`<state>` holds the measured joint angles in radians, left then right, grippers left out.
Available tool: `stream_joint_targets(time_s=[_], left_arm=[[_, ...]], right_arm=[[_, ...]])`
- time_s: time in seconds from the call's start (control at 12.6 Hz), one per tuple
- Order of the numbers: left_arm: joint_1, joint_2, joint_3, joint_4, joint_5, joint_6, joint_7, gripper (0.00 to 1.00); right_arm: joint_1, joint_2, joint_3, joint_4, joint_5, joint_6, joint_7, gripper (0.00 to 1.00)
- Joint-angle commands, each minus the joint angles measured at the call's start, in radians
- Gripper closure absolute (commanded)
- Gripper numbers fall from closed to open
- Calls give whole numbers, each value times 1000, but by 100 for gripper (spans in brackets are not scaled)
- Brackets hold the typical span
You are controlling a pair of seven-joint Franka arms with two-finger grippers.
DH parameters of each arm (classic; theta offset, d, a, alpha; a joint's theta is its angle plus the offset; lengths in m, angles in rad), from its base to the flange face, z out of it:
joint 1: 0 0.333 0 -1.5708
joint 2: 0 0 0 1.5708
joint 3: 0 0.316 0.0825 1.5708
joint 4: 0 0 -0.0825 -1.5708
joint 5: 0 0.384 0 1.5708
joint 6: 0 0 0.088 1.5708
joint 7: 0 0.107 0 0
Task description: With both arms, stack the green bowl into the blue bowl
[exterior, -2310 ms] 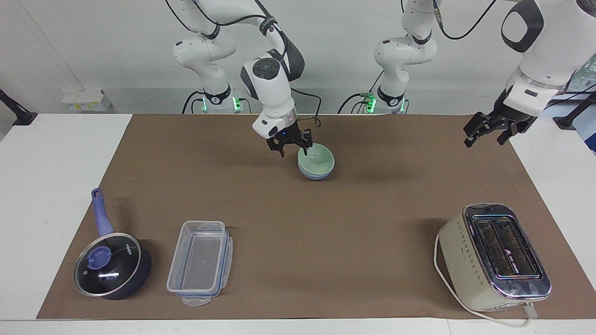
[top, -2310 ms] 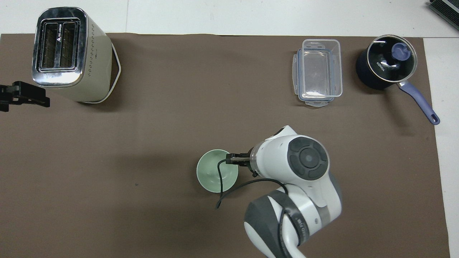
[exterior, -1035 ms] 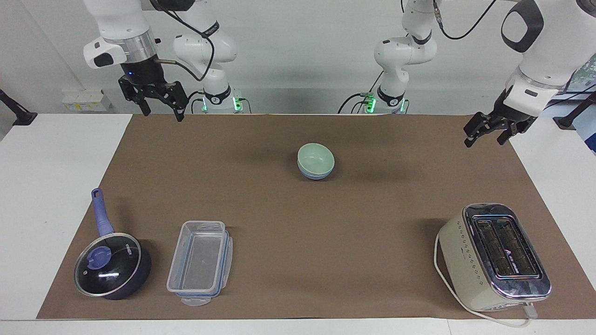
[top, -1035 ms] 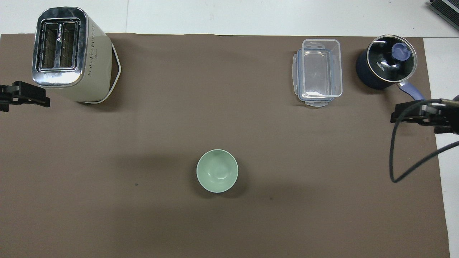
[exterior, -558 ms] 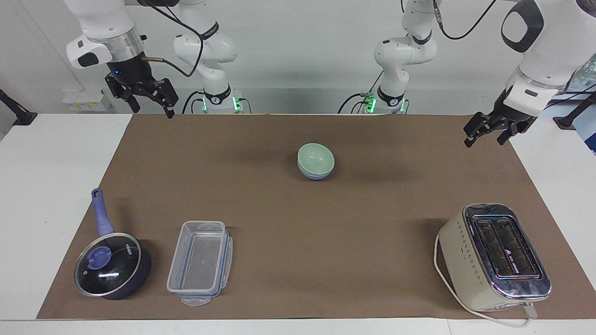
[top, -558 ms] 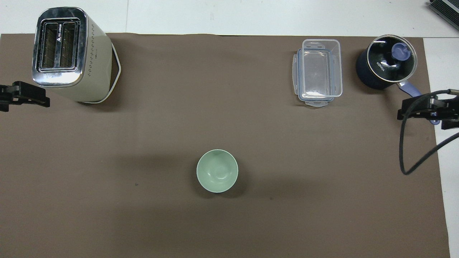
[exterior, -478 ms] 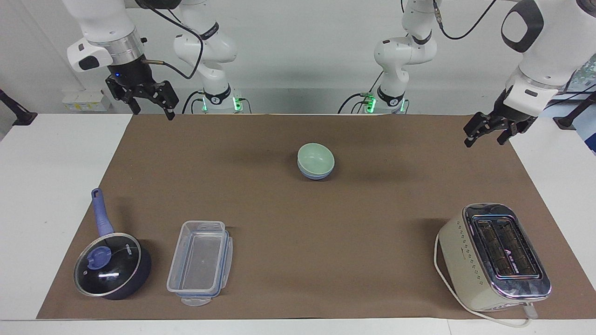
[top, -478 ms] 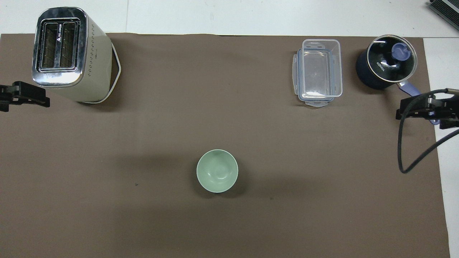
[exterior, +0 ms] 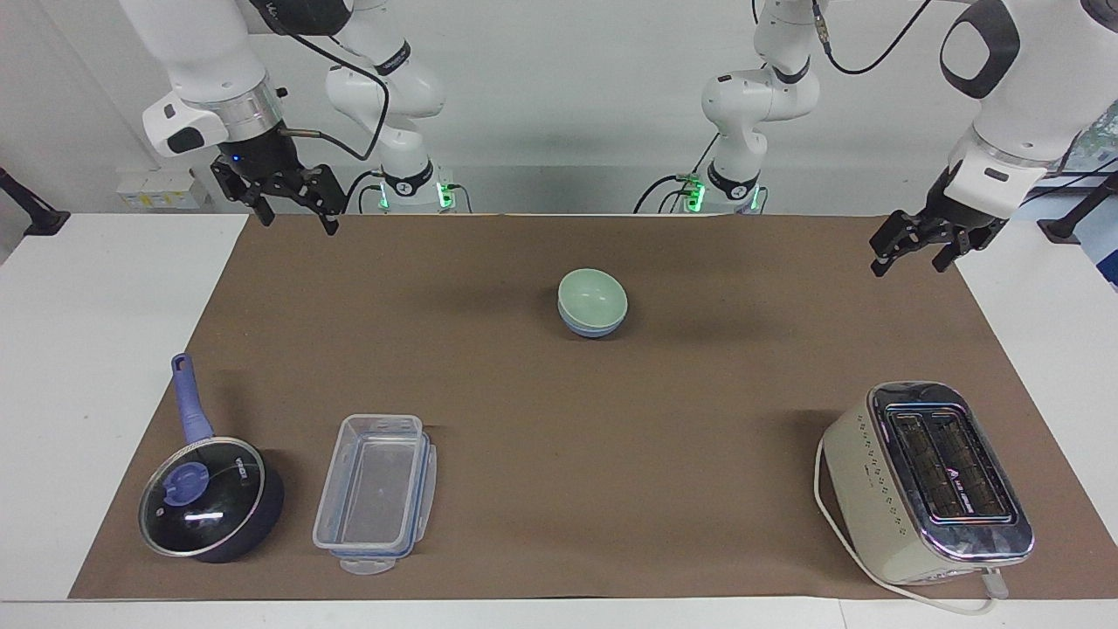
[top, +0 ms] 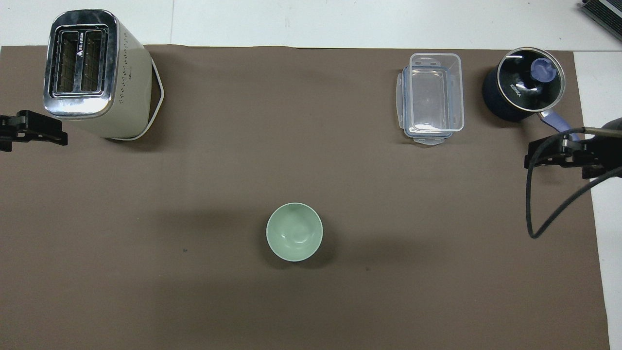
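Noting the green bowl (exterior: 593,297) is sitting nested inside the blue bowl (exterior: 594,328), upright, only a thin blue band showing beneath the green rim. The pair is resting on the brown mat (exterior: 559,393) about midway between its two ends, closer to the mat's edge on the robots' side than to its other long edge. In the overhead view only the green bowl (top: 294,232) is showing; the blue one is hidden under it.

Nothing is touching the stack. The right gripper (exterior: 293,205) is hanging in the air over the mat's corner at the right arm's end, jaws apart, empty. The left gripper (exterior: 908,246) is hanging over the mat's edge at the left arm's end, jaws apart too, empty, waiting.

Other items are lying along the mat's edge away from the robots: the saucepan (exterior: 210,498) and clear container (exterior: 376,491) toward the right arm's end, the toaster (exterior: 926,485) toward the left arm's end. All well apart from the bowls.

I am judging the stacking step as done. The next move, as I read it, is calling for no more than parking both arms, keeping clear of the bowls.
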<state>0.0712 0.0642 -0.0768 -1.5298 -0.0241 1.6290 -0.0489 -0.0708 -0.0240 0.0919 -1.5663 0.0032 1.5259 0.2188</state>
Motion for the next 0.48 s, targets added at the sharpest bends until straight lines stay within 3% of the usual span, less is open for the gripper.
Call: stream_joint_targets(time_s=[0.0, 0.4], left_arm=[[4, 2, -5, 11, 20, -21, -12, 0], [4, 2, -5, 11, 20, -21, -14, 0]], right_arm=[[-7, -57, 6, -81, -20, 51, -27, 0], [-7, -54, 6, -78, -17, 51, -15, 0]])
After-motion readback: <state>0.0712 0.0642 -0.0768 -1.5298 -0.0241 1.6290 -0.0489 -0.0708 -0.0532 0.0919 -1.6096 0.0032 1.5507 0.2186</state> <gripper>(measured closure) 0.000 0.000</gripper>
